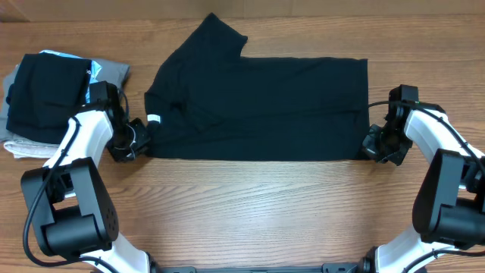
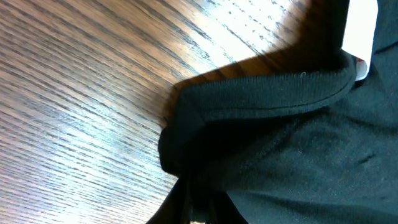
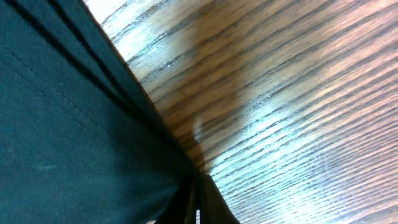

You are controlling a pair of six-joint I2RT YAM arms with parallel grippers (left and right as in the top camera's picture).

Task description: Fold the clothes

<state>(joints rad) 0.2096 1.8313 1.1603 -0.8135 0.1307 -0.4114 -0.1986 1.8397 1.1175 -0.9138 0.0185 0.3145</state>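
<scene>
Black knit of the T-shirt (image 2: 280,155) covers the lower right of the left wrist view, bunched into a ridge right at the left gripper (image 2: 189,210). Its jaws are closed, pinching the fabric just under the ribbed collar (image 2: 273,93). White neck label (image 2: 362,37) sits at the top right edge of that view.

Right gripper (image 3: 198,202): jaws closed tight on the corner of the hem (image 3: 134,93), whose stitched edges run straight down into the fingertips. Bare wood grain of the table (image 3: 298,112) lies beside it.

Overhead: T-shirt lies flat across the middle of the table, collar end to the left, hem to the right. It looks folded in half lengthwise, with only 1 sleeve (image 1: 216,38) showing, along the far edge. Left gripper is at the near collar corner, right gripper at the near hem corner. Both are low to the wood, and the 2 arms are well apart with the garment between them.

Far left of the table is a pile of 3 other items: grey-beige garment (image 1: 23,144) at the bottom, light blue garment (image 1: 57,54) peeking out at the far edge, black piece (image 1: 49,95) on top. Pile lies just beside the left arm, apart from the T-shirt.
</scene>
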